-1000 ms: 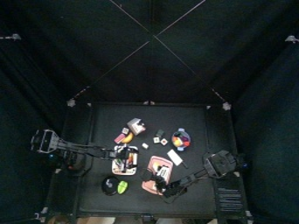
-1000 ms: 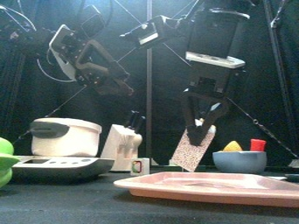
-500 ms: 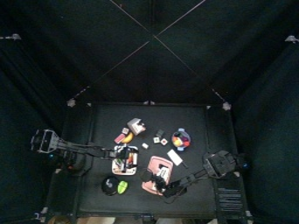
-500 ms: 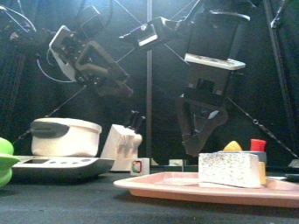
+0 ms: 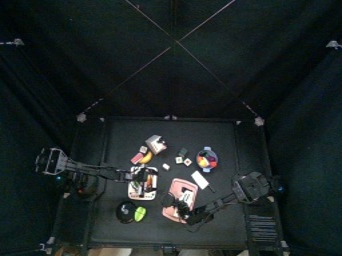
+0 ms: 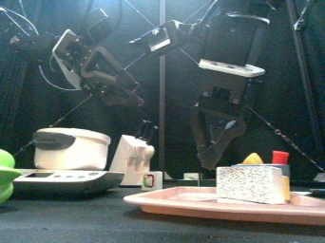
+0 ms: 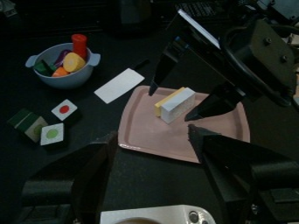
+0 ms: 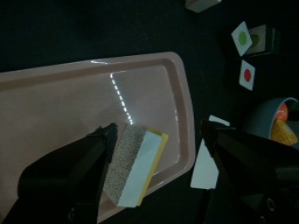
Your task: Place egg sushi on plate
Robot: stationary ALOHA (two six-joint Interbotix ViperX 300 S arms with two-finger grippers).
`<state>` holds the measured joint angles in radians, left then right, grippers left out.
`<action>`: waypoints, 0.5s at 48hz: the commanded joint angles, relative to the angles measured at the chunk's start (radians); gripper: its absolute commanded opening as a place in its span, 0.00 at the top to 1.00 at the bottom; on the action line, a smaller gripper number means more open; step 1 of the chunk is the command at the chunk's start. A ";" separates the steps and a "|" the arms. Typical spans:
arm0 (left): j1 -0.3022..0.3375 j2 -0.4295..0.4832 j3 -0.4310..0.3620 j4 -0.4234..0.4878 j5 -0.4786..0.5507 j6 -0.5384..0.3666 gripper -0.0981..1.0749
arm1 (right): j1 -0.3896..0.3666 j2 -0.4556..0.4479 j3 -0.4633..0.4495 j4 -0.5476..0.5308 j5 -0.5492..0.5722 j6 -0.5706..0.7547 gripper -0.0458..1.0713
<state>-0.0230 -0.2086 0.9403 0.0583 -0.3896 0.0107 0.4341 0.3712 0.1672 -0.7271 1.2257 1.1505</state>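
The egg sushi (image 6: 252, 183), a white rice block with a yellow egg layer, lies on the pale pink plate (image 6: 178, 200). It also shows in the left wrist view (image 7: 176, 102) and the right wrist view (image 8: 140, 163). My right gripper (image 6: 214, 150) hangs open just above the sushi, with its jaws on either side and not touching it (image 8: 160, 166). My left gripper (image 7: 158, 162) is open and empty. It is held high over the table's left part (image 6: 121, 92) and looks down on the plate (image 7: 216, 131).
A blue-grey bowl of toy food (image 7: 65, 66) stands beyond the plate. A white toy cleaver and small picture tiles (image 7: 65, 108) lie beside it. A white rice-cooker shape (image 6: 70, 147) on a grey tray (image 6: 64, 182), a white box (image 6: 133, 157) and a green thing (image 6: 6, 173) stand at the left.
A second ago my right gripper held the sushi tilted above the plate. It has let go: the sushi now lies on the plate and the jaws are open above it.
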 commanded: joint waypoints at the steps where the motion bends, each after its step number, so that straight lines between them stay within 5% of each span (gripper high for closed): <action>1: 0.003 -0.015 -0.011 -0.002 -0.008 0.002 0.08 | -0.005 -0.040 -0.011 -0.005 0.006 0.002 0.03; 12: 0.003 -0.015 -0.011 -0.003 -0.008 0.002 0.08 | 0.002 -0.066 0.008 -0.023 0.006 0.005 0.03; 24: 0.003 -0.015 -0.006 -0.002 -0.003 0.003 0.08 | 0.005 -0.201 0.103 -0.074 0.008 0.061 0.03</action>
<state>-0.0230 -0.2086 0.9419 0.0568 -0.3896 0.0107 0.4372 0.2638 0.2516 -0.7747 1.2303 1.1781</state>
